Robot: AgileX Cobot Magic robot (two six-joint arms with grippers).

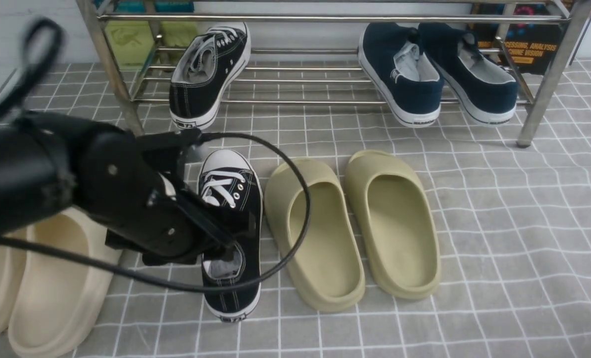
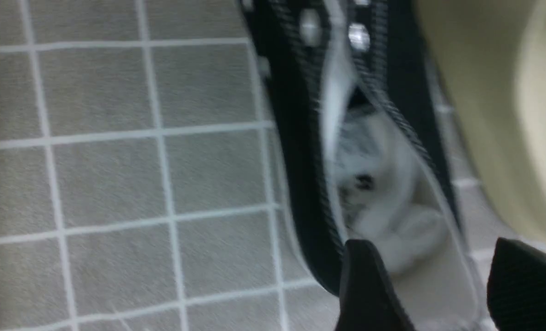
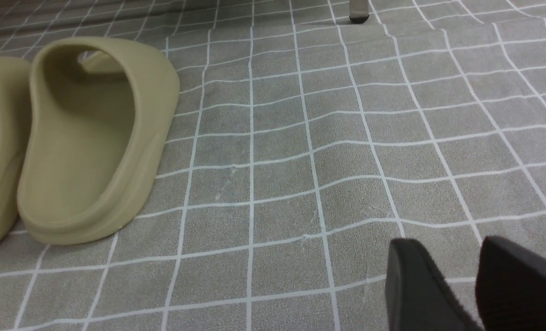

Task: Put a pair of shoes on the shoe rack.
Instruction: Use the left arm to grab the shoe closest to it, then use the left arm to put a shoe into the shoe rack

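Left fingers (image 2: 369, 285), spread and released, hang over the black sneaker (image 1: 233, 199) on the floor (image 1: 499, 223), its heel opening between the tips; its mate (image 1: 208, 74) leans on the rack (image 1: 325, 102) at 12 o'clock.

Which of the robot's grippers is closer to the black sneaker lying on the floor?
Left. The left gripper sits at the heel opening of the black sneaker; the right gripper hovers over the grid mat beyond the olive slides, well away.
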